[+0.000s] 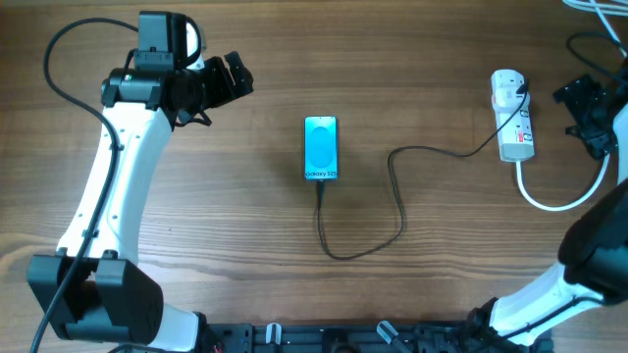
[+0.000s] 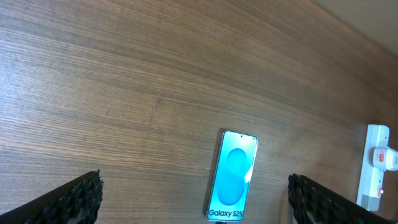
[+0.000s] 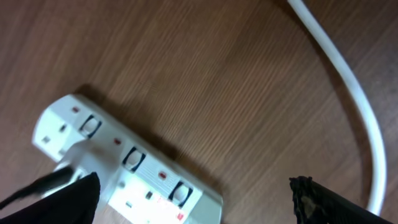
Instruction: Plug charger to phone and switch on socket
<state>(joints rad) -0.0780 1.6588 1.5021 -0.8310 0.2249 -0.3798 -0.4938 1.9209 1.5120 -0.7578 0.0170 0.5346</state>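
The phone lies flat at the table's middle, turquoise screen up; it also shows in the left wrist view. The thin black charger cable runs from the phone's near end, loops right and reaches the white socket strip, where its plug sits in the middle outlet. The strip with red markings shows in the right wrist view. My left gripper is open and empty, up and left of the phone. My right gripper is open and empty, just right of the socket strip.
The socket's thick white cable curves from the strip's near end off to the right; it also shows in the right wrist view. More white cables lie at the far right corner. The arm bases stand along the front edge.
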